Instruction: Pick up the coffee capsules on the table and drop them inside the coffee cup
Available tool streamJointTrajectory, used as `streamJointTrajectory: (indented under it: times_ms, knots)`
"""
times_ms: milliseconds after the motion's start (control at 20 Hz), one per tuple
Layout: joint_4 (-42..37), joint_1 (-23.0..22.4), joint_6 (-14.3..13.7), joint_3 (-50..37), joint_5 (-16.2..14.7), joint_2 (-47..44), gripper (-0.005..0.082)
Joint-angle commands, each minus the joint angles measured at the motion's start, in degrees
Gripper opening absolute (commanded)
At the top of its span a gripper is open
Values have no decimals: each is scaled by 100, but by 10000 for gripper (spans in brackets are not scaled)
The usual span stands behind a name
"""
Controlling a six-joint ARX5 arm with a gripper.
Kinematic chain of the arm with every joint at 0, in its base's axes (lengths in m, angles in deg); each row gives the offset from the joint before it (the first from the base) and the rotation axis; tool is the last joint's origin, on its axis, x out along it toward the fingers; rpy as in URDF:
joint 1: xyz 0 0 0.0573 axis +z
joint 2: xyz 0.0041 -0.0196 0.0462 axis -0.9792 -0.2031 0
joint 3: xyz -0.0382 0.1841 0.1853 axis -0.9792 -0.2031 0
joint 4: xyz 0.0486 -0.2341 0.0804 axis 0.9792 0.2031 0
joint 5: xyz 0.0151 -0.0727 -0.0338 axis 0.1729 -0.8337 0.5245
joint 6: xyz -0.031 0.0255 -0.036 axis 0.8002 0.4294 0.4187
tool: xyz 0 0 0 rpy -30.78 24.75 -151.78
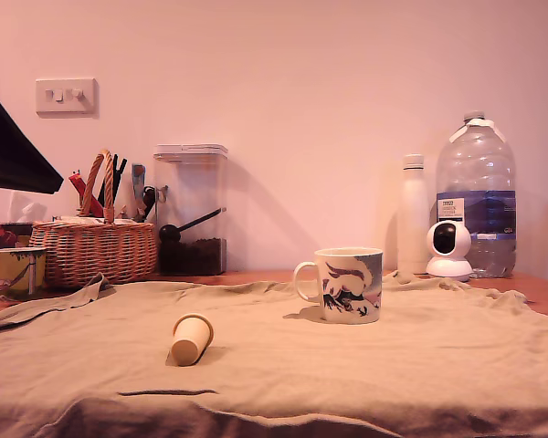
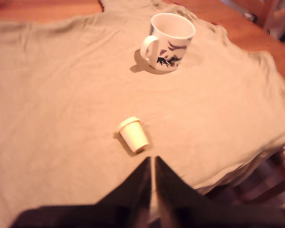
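Here, in the exterior view, one cream-yellow capsule [image 1: 192, 338] is lying on its side on the tan cloth [image 1: 438, 356], toward the table's front edge and well apart from the coffee cup [image 1: 349, 285], which is standing upright nearer the back edge with its handle toward the exterior view's left. The capsule's long axis is running slantwise, the rimmed end pointing up and toward the exterior view's right, the narrow base facing the camera. The arm's dark gripper is showing at the left edge here, but no green capsule.

In the wrist view, the gripper [image 2: 152, 164] is hovering just short of the capsule [image 2: 133, 134], its dark fingers [image 2: 137, 183] clenched nearly together with only a sliver between them, grasping nothing. The cup [image 2: 168, 40] is sitting beyond. Being round and tapered, the capsule is likely to roll in an arc if a finger nudges it, and the loose cloth may be bunching under a low approach.
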Motion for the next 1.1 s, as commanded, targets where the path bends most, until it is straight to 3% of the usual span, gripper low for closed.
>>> streamJointTrajectory:
  times_ms: [0,50,100,300,900,1050]
  knots:
    - [-160,-20,109,-90,-11,-190,539]
    - [-225,-20,101,-90,-11,-328,653]
    - [-323,-24,94,-90,-9,-463,682]
    - [-1137,-177,101,-92,50,-942,678]
    - [-3080,-1401,136,-177,1939,-2236,677]
    - [-3661,-1600,260,-188,2258,-2789,677]
